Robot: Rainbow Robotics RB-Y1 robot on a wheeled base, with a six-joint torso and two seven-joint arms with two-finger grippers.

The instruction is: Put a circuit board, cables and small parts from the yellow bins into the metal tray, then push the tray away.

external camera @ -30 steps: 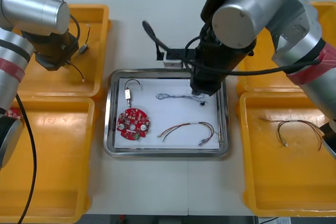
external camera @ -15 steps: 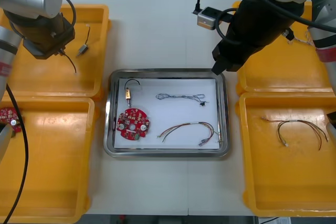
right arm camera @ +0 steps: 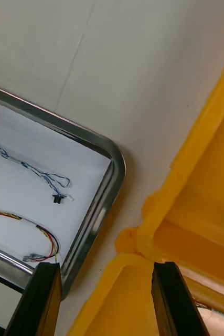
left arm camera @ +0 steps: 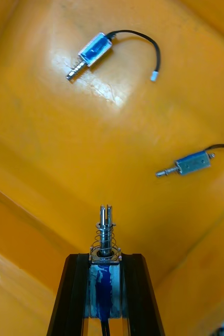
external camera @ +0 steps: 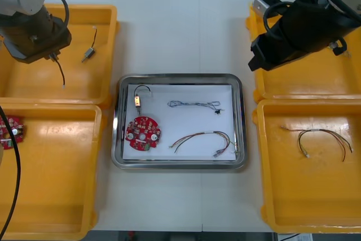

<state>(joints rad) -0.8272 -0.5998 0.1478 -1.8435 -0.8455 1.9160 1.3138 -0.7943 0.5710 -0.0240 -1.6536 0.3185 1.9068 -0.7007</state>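
Front view: tray filled

We see the metal tray (external camera: 179,77) holding a circuit board (external camera: 142,133) and cables (external camera: 194,104); left of it the left gripper (external camera: 49,53) hangs over a yellow bin (external camera: 84,86).
Right wrist view: right gripper (right arm camera: 104,299) gapes empty beside the tray.
Left wrist view: left gripper pinches a small metal part (left arm camera: 106,239).

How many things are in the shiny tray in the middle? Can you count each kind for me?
Red circuit board: 1
Blue and white cable: 1
Red and yellow cable: 1
Small metal part with a black wire: 1
Total in the tray: 4
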